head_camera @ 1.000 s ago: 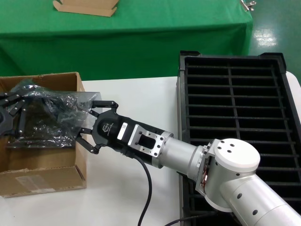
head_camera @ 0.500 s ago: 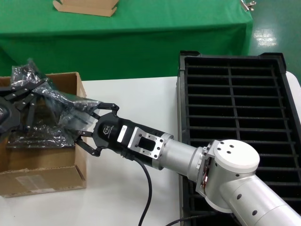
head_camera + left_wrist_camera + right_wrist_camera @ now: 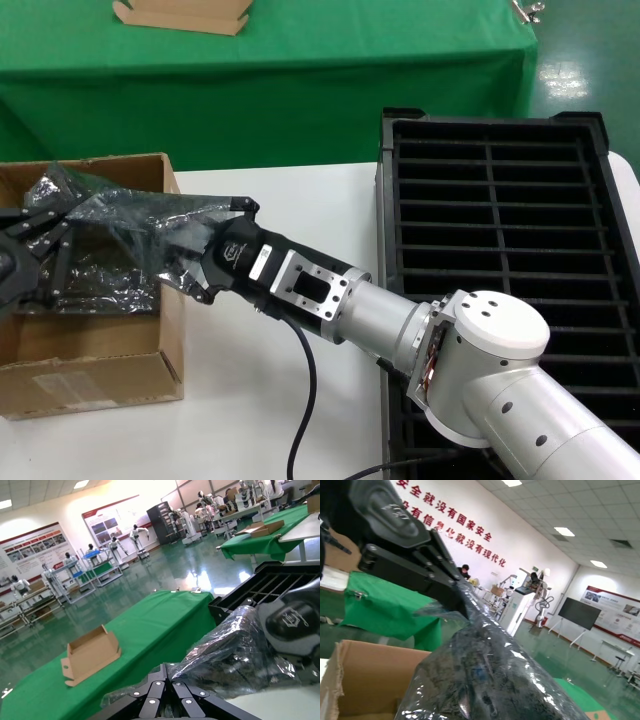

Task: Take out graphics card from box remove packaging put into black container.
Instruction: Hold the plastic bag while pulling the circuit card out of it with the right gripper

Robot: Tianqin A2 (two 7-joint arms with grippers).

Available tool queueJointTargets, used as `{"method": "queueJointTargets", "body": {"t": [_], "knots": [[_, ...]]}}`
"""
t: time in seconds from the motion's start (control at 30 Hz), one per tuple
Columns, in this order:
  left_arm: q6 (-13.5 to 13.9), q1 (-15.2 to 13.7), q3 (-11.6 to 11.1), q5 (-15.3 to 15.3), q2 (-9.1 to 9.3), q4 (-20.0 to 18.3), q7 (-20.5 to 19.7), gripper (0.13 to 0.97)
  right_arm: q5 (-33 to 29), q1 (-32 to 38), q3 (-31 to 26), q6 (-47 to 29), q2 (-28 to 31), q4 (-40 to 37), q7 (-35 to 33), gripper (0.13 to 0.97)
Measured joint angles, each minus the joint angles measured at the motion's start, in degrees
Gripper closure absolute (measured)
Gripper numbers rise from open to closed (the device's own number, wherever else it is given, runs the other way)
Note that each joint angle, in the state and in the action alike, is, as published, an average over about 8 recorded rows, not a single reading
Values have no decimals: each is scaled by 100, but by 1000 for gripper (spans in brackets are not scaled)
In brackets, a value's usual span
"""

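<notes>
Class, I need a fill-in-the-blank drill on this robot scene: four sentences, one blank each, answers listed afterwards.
1. The right tool is closing on the shiny plastic ____.
2. The packaging stretches between both tools above the cardboard ____.
3. The black container stands on the robot's ____ side.
4. The left tool holds the packaging over the box, which sits on the ____ table.

Answers: packaging; box; right; white
</notes>
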Motion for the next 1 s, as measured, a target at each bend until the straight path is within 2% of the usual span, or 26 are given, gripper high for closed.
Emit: {"method": "queueJointTargets", "body": {"t": [0.23,0.53,0.7,1.0], "knots": [[-67,132,-107,30,-38,68,2,958,51,19,39,101,0,-4,-74,842],[-287,57,-70,251,-93,261,-13,958,-510,-133,248,29,16,247,207,883],[-459,-150,102,495,-77,439,-28,958,-896,-258,370,-14,59,497,456,888],[-664,-620,668,1190,36,723,-34,958,-1485,-445,570,18,168,1026,990,888]]}}
